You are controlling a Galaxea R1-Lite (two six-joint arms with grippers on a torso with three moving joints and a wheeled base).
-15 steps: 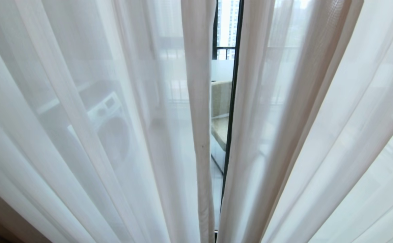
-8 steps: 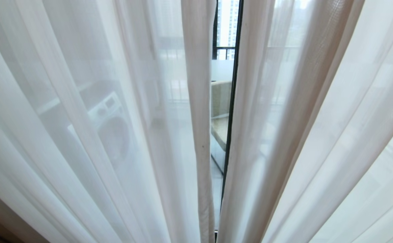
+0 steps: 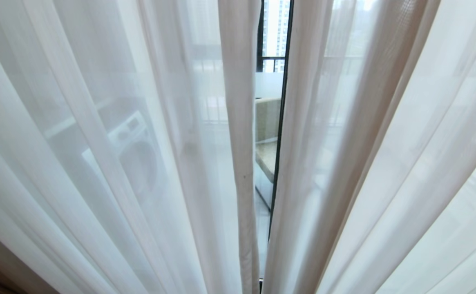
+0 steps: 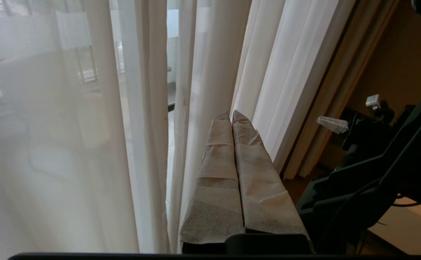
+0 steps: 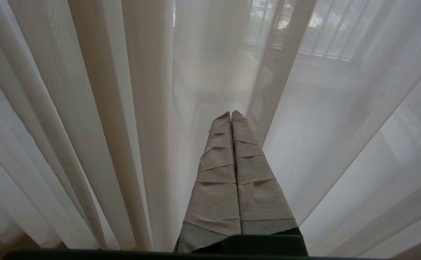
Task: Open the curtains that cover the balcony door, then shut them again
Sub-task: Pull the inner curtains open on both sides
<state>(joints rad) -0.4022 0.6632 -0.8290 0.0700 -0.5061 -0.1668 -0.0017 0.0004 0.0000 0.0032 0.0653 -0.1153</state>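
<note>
Curtains (image 3: pixel 139 122) hang right in front of the robot, filling nearly everything ahead: two sheer white panels falling in long soft folds, with a narrow gap between them near the middle. Through that gap a black upright of the balcony door (image 3: pixel 280 134) shows, and beyond the glass a beige padded seat and distant tower blocks. Behind the left panel the blurred shape of a washing machine (image 3: pixel 133 151) comes through the cloth.

Judging by how it drapes, this fabric is very light, limp and a little slippery; it should give at the slightest push and will bunch rather than slide as one piece. I would say the best place to take hold is the thicker hemmed edge (image 3: pixel 242 163) of the left panel, beside the gap, where the cloth is doubled and offers something to pinch. A heavier beige drape (image 4: pixel 340 72) is gathered off to the side in the left wrist view.

Left gripper (image 4: pixel 231 115) is up close to the sheer folds, its taped fingers pressed together with nothing between them. Right gripper (image 5: pixel 231 114) also points at the sheer cloth, fingers clenched and empty. Neither appears in the head view.

No brand, label or legible writing shows anywhere; a frosted band (image 3: pixel 268 85) on the glass is visible in the gap, but nothing can be read on it.
</note>
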